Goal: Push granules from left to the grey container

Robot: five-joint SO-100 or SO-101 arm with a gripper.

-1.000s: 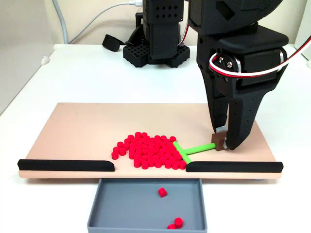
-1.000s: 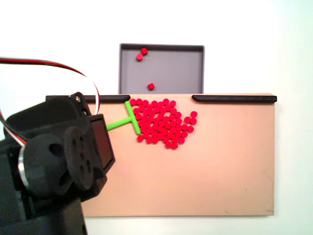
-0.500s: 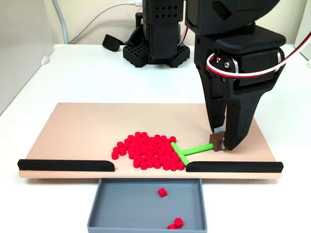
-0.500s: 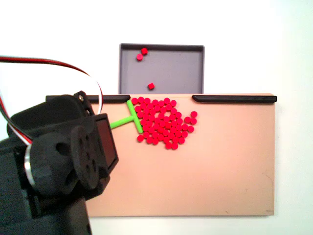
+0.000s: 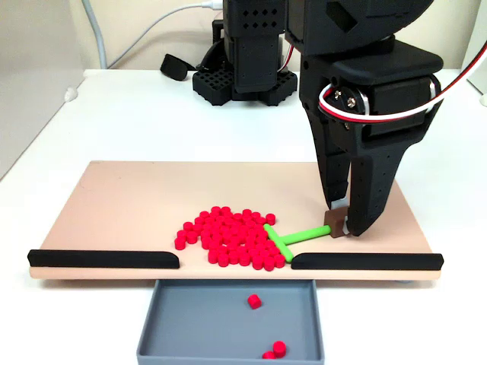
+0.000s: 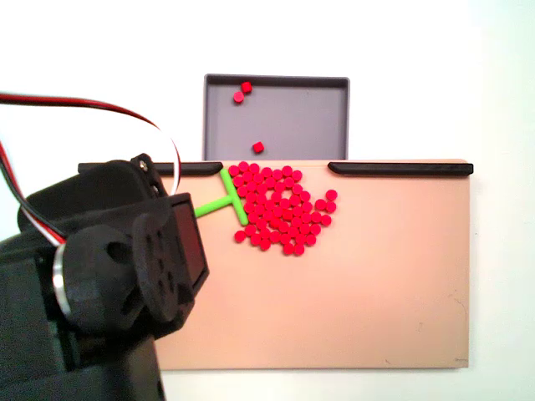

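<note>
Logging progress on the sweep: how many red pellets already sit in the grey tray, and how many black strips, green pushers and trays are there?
Red pellets in the grey tray: 3
Black strips: 2
Green pusher: 1
Grey tray: 1
Total: 7

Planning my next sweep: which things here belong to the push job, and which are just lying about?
Job:
small red plastic pellets
shallow slate-grey plastic tray
green T-shaped pusher stick
black pincer, shut on the stick's brown end
beige board

Lying about:
white cable
small black object by the arm's base
</note>
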